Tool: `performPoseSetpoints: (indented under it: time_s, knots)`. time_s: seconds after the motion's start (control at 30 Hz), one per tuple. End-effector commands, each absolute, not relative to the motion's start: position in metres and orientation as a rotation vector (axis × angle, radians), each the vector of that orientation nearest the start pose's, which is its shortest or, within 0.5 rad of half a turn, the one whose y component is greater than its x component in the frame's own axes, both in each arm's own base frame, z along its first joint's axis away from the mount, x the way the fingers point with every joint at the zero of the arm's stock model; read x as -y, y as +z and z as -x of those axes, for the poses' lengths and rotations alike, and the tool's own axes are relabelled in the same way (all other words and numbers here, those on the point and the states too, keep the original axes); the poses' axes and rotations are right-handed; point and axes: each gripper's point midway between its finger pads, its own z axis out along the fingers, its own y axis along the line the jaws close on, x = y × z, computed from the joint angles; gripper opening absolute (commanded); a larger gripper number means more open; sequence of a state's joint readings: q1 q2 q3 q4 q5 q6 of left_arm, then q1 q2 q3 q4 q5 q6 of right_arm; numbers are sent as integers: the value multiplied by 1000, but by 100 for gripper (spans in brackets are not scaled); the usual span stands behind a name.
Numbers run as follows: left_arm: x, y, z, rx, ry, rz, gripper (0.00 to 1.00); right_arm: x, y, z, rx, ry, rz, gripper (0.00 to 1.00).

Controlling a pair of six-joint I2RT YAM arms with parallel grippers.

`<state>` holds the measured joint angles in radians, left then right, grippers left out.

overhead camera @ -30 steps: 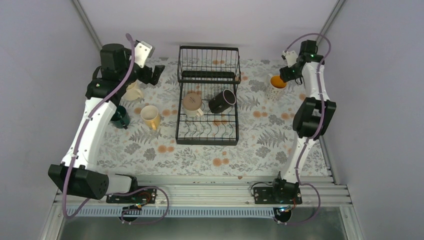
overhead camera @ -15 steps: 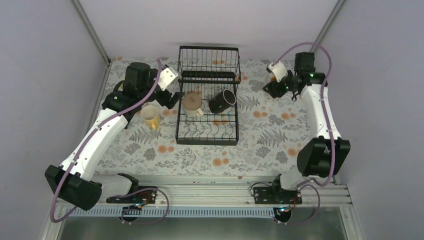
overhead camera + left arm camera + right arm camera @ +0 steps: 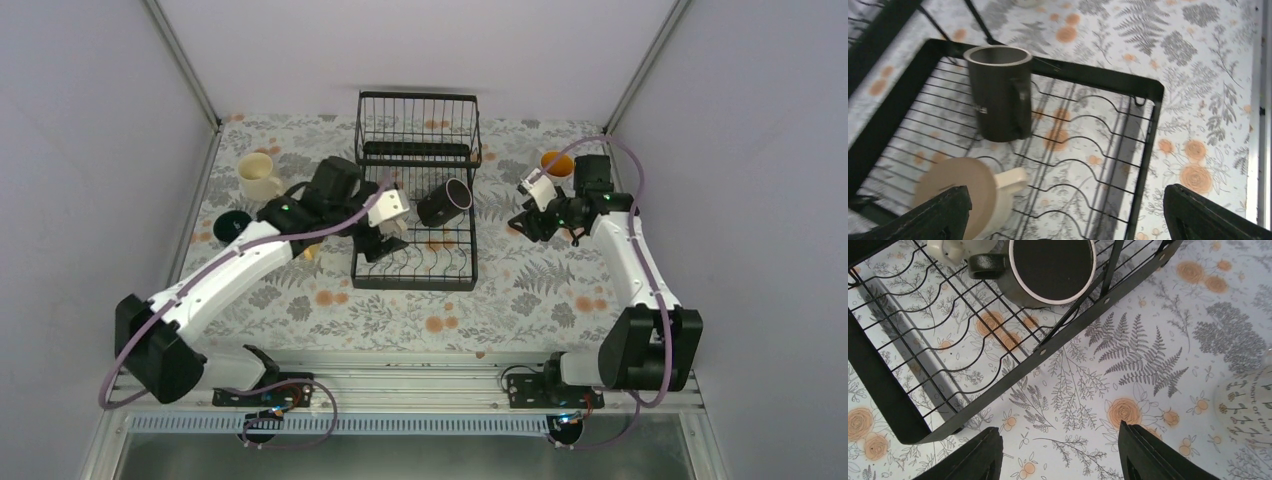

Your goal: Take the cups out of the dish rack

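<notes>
- Left gripper (image 3: 1068,192), fingers spread wide and holding nothing, hangs over the flat tray of the black wire dish rack (image 3: 1098,77), with a tan mug (image 3: 960,192) just beside one finger.
- Black mug (image 3: 998,92) lies on its side across the tray's curved dividers, near the tan mug, its handle turned upward.
- Right gripper (image 3: 1060,440), fingers also apart and empty, hovers above the floral tablecloth (image 3: 1128,355) just outside the rack's right edge, its camera looking into the black mug's mouth.
- Outside the rack, a cream mug (image 3: 258,175) and a dark green mug (image 3: 232,222) stand on the cloth at far left.
- An orange-lined printed mug (image 3: 556,163) stands at far right, behind the right gripper.
</notes>
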<state>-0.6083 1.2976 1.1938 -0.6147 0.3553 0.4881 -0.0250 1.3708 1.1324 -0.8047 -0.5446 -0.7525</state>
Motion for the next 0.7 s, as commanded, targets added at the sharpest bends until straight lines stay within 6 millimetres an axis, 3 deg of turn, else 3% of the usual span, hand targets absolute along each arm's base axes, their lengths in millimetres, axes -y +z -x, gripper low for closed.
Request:
performPoseSetpoints:
  time_s: [0.0,0.27,0.37,0.47,0.67]
  knots:
    - [284,214,-277,-1852,-465,-1431,95,-90,198,-330,-2104,381,1040,60]
    - [317,180,-315,-1953,-479,-1300,92,-84,197,-323,-2104,329,972,57]
    - [329,177,-330,-1956,-466,-1245,100,-81,190,-321,-2113,306,964,55]
    - [340,174,-345,-1981,-474,-1196,100,-79,180,-319,-2134,291,963,55]
    - [359,159,-355,-1982,-523,-1185,100,-75,169,-318,-2156,269,963,55]
